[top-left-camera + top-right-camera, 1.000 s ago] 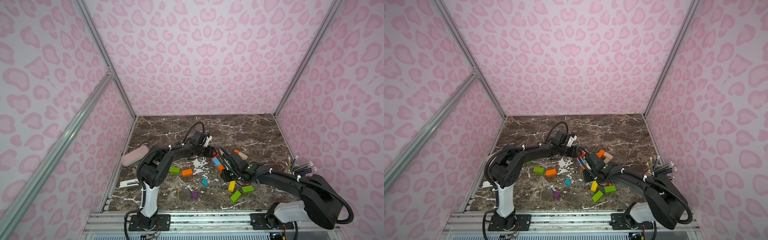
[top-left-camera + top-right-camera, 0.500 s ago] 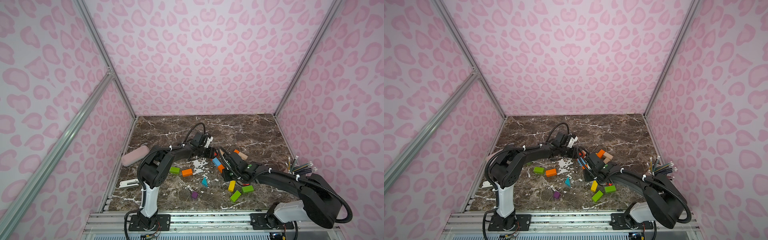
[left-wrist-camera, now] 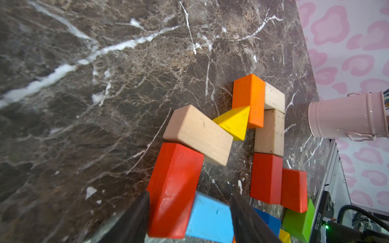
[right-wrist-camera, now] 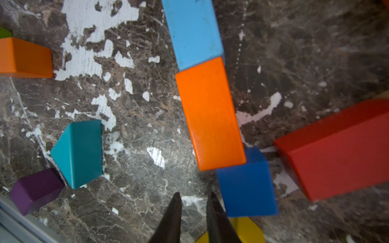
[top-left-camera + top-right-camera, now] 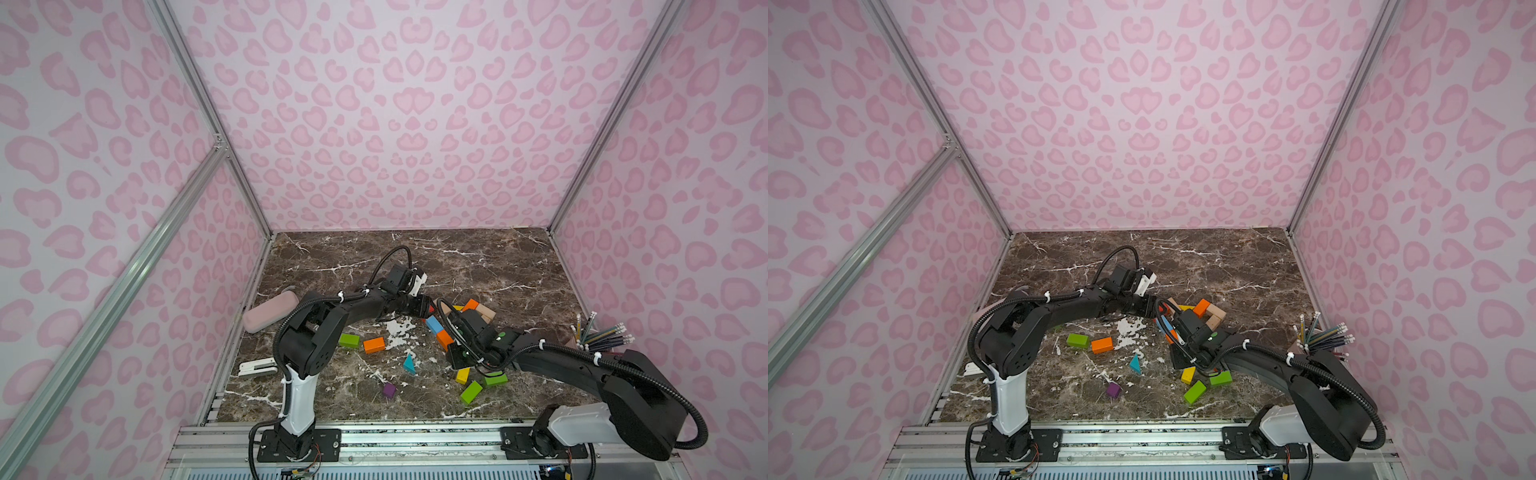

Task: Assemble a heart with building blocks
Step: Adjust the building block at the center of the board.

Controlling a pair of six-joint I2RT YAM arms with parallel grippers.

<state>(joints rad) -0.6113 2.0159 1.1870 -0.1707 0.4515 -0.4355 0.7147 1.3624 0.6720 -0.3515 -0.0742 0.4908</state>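
Pink heart-spotted walls (image 5: 395, 104) with aluminium posts (image 5: 192, 83) enclose a brown marble tabletop (image 5: 498, 266).

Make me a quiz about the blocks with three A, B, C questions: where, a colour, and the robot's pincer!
1. What touches the end of the light blue brick? A the orange brick; B the purple cube; C the pink pouch.
2. What colour is the wedge beside the slanted plain wood brick? A green; B yellow; C purple.
3. How is the right pincer? A wide open; B gripping a brick; C shut, empty.
Answers: 1 A, they lie end to end; 2 B, it shows yellow; 3 C, its fingers nearly meet around nothing.
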